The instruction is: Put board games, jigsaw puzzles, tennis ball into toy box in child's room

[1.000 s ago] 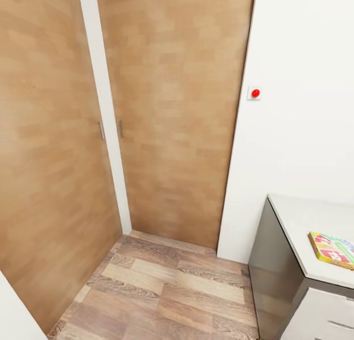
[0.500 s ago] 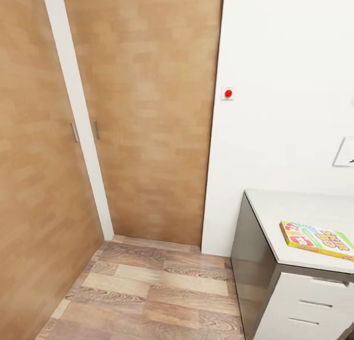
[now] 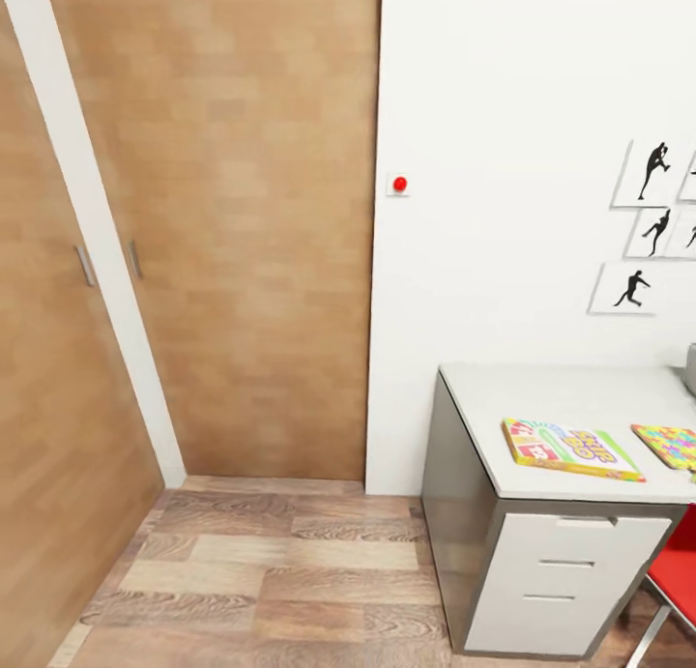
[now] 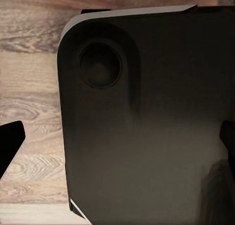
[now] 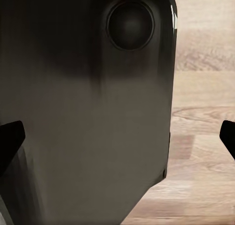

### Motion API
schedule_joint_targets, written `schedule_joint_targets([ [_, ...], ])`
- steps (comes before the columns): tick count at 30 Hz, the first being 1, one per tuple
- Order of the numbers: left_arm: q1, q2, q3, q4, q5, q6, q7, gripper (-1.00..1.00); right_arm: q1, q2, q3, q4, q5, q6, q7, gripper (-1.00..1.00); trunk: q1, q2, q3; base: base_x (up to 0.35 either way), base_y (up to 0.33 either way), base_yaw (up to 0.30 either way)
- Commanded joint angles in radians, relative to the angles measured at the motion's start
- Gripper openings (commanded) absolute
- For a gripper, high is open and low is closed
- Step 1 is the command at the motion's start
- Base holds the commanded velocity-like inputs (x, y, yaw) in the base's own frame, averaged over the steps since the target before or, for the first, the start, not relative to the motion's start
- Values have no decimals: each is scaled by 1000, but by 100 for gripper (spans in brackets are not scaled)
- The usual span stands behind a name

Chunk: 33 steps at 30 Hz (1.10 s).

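Head view looks down into a corner of the white-walled room: tall wood-grain doors [image 3: 232,223] fill the left side, a small white switch plate with a red button [image 3: 397,184] sits on the wall beside them, and the wood plank floor [image 3: 280,581] runs up to a long pale grey-white worktop [image 3: 570,397] with white drawer fronts [image 3: 565,581] under it.

On that worktop, close to its front edge, lies a thin yellow-edged, multicoloured board game box, flat and slightly askew, an easy lie for a top-down or edge pick. Just beside it, apart from it, a bright multicoloured jigsaw sheet [image 3: 669,445] is cut off by the picture's edge. A grey corner [image 3: 691,368] further back may be the toy box, but too little of it shows to say. A red chair seat [image 3: 677,576] pokes in below the worktop. Black silhouette pictures [image 3: 648,228] hang above.

Both arms appear tucked in for travel, since each wrist camera faces a dark rounded panel of the robot's body [image 4: 147,117] over the floor. The left tool [image 4: 120,139] shows dark fingertips [image 4: 10,137] far apart at the picture's margins, so it is released and empty; the right tool [image 5: 120,137] stands the same, its fingertips [image 5: 10,137] spread and nothing between them.

Judging by this, the robot faces the worktop from well off, with no toy picked up.
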State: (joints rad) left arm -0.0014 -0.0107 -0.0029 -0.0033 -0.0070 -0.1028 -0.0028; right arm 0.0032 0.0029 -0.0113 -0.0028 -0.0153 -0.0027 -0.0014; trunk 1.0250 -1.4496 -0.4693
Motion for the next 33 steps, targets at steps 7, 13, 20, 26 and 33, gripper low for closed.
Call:
schedule_joint_targets([
  [7,0,1,0,0,-1,-3,0,100,0,0,-1,0,-2,0,0,100,0,0,-1,0,0,-261],
  [13,0,2,0,0,-1,-3,0,100,0,0,-1,0,-2,0,0,100,0,0,-1,0,0,-261],
  [20,0,2,0,0,-1,-3,0,100,0,0,-1,0,-2,0,0,100,0,0,-1,0,0,-261],
  [26,0,2,0,0,-1,-4,0,100,0,0,-1,0,-2,0,0,100,0,0,-1,0,0,-261],
  [33,0,3,1,-1,-1,-5,0,100,0,1,-1,0,-5,0,0,100,0,0,-1,0,0,-261],
])
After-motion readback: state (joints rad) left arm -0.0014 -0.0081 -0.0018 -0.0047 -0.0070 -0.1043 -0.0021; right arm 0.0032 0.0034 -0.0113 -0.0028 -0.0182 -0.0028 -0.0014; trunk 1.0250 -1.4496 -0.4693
